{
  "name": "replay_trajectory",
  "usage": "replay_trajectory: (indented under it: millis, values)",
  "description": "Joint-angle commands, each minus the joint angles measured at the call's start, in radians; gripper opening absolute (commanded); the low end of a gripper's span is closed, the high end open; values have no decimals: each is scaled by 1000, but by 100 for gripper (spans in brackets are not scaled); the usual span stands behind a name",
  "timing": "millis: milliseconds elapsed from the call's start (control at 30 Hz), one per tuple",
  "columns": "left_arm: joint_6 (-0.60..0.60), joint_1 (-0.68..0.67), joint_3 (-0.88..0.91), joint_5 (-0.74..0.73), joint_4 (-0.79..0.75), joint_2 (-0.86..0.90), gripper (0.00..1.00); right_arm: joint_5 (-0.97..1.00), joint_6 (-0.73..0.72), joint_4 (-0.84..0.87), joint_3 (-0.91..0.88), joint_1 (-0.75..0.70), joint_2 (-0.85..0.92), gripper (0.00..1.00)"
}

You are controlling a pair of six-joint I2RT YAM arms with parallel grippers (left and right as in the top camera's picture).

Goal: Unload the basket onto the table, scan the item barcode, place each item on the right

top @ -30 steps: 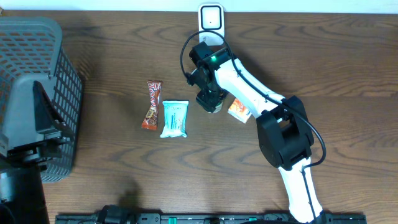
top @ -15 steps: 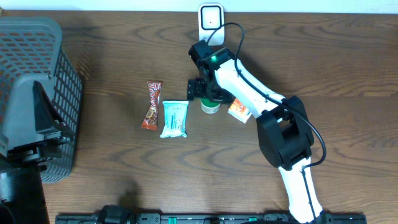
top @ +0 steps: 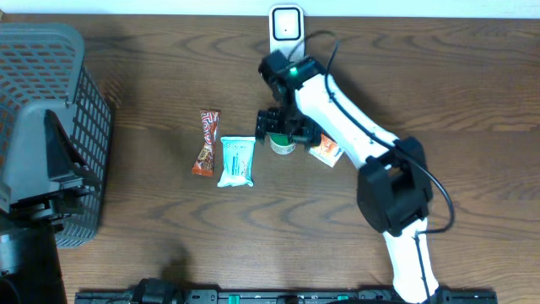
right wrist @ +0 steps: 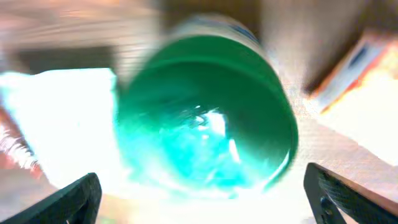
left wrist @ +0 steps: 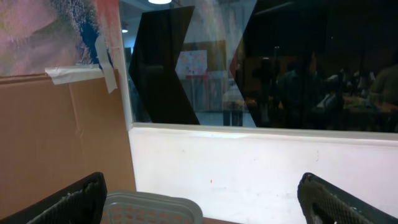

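A small tub with a green lid stands on the wooden table between a light blue packet and an orange box. My right gripper hovers directly above the tub, open and holding nothing. In the right wrist view the blurred green lid fills the frame, and the gripper has its fingers spread wide at the bottom corners. A white scanner sits at the table's far edge. My left gripper is open and empty, facing a wall and window.
A red-brown snack wrapper lies left of the blue packet. A grey mesh basket stands at the far left, its rim showing in the left wrist view. Bare wood stretches to the right of the arm.
The right gripper has opened wide and let go of the green-lidded tub, which now stands on the table. The right arm's elbow has shifted slightly right. The left arm is still.
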State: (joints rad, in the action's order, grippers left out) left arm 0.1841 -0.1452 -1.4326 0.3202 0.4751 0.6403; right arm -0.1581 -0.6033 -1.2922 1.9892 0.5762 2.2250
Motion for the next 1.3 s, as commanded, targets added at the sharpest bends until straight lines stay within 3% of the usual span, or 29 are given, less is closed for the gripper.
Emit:
replay_trajectory:
  millis: [0, 133, 1000, 1267]
  values:
    - [6, 5, 7, 6, -2, -3, 98, 81, 351, 20, 27, 2, -57, 99]
    - [6, 5, 7, 6, -5, -3, 98, 135, 486, 18, 27, 3, -56, 99]
    - [6, 5, 7, 6, -10, -3, 98, 153, 542, 109, 26, 14, 148, 99]
    - [6, 5, 7, 6, -21, -11, 98, 153, 541, 132, 18, 14, 167, 89]
